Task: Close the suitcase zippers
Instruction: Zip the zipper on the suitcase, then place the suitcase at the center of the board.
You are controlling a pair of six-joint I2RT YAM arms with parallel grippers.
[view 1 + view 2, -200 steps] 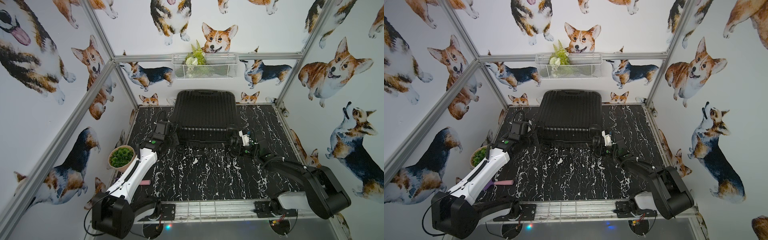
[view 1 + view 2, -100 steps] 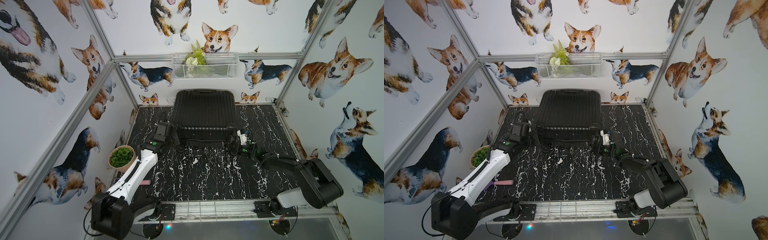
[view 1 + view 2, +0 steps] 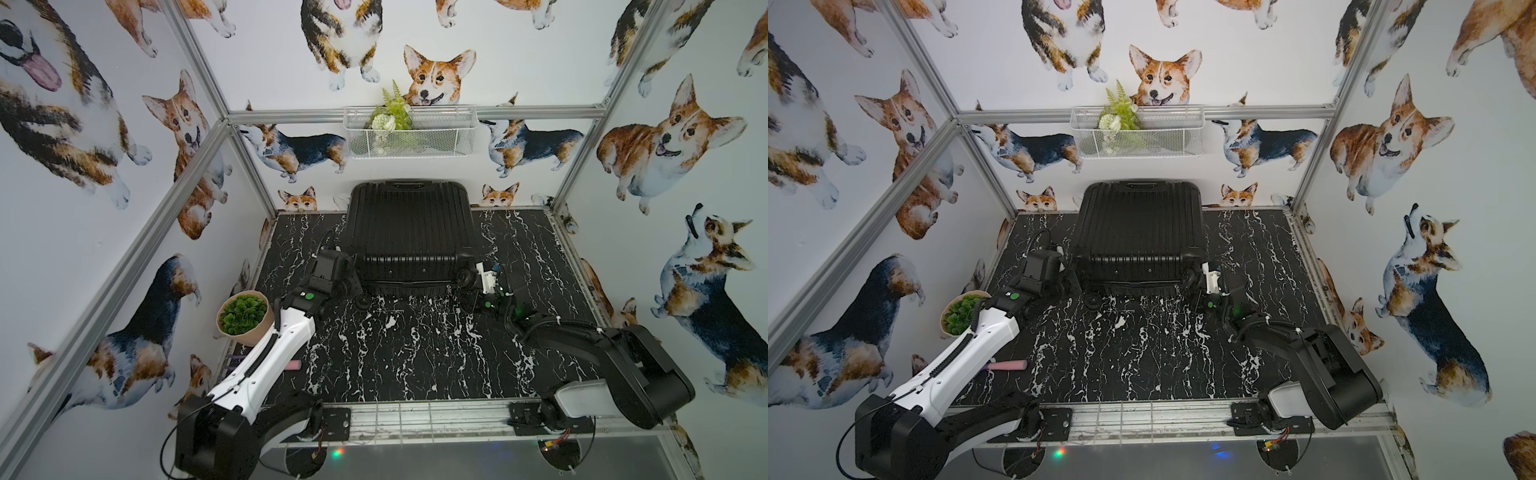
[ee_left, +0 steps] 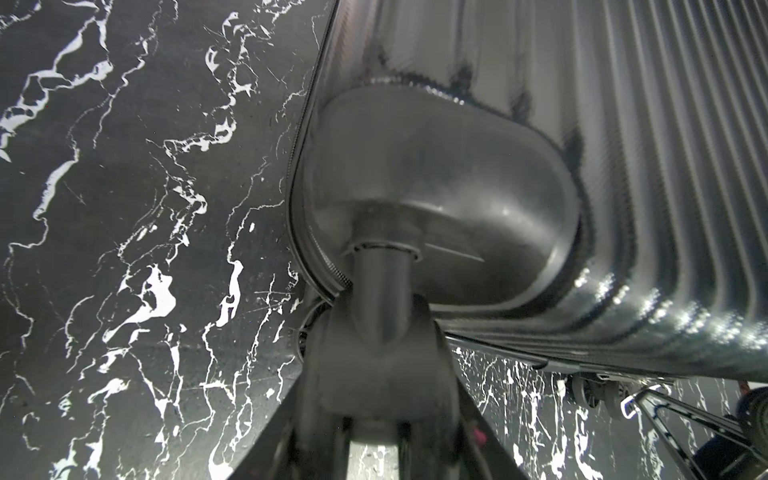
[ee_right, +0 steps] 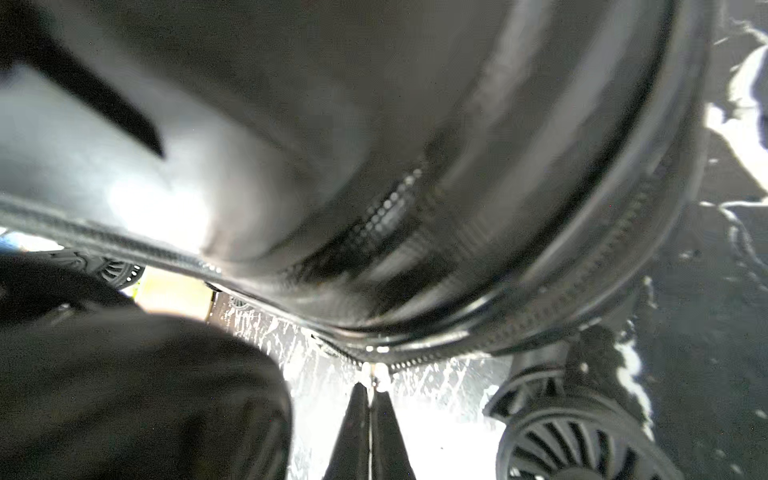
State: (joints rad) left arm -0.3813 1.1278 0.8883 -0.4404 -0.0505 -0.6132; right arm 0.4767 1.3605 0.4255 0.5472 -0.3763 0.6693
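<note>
Black ribbed hard-shell suitcase (image 3: 409,232) lies flat, mid far edge of the black marble table (image 3: 415,353).
Left gripper (image 4: 376,353), half closed, clamps its near-left wheel stem (image 4: 382,286); right gripper (image 5: 370,390), pinched tight, meets the black zipper track (image 5: 519,330) at the near-right corner.

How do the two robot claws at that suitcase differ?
The left gripper grips a wheel stem between part-open jaws; the right gripper is pinched shut at the zipper. The left arm is mostly white, the right arm mostly black. Both sit at the suitcase's near corners.
</note>
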